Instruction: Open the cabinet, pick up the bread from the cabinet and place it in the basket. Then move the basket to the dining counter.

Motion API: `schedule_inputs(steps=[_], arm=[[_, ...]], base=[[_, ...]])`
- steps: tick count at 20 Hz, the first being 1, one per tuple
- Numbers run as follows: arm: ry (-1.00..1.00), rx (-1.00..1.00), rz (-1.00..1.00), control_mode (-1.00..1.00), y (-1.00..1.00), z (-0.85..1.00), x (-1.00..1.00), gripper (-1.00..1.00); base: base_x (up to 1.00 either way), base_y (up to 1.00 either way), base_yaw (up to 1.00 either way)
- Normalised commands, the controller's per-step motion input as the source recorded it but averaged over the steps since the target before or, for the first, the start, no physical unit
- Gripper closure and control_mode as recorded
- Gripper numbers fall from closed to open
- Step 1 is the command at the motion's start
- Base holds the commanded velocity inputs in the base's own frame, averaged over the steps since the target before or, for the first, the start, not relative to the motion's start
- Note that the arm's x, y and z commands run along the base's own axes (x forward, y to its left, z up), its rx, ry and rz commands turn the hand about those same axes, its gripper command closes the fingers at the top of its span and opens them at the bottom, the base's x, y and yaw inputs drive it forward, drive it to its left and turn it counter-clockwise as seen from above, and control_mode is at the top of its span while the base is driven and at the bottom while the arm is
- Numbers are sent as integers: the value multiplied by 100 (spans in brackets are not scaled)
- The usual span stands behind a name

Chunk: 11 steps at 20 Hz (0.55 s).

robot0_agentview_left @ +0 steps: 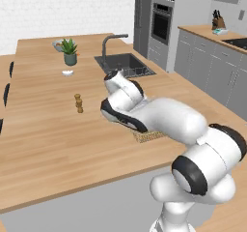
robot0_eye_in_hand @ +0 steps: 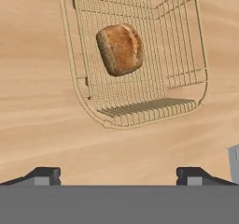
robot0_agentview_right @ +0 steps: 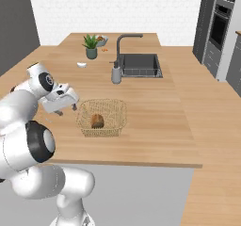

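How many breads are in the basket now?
1. The bread lies on the floor of the basket, which stands on the dining counter. Nothing inside seems hidden.

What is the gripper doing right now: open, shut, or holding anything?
Gripper: open, holding nothing, beside the basket, which holds the bread.

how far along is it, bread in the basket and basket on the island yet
Done by the look of it: the bread lies inside the basket, and the basket stands on the dining counter, the wood island with the sink. In hand: nothing; the gripper is open and empty, beside the basket and clear of its rim. Left: apparently nothing but pulling the arm away. The cabinet cannot be checked from here.
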Motion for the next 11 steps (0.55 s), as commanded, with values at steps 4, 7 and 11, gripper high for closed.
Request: schedule_inputs(steps=[4,7,11], arm=[[4,8,4,-100,0,96,-81,-100],[2,10,9,-100,0,94,-89,-100],[0,9,11,-100,0,88,-93,-100]], base=[[0,0,0],[0,0,0],[0,0,0]])
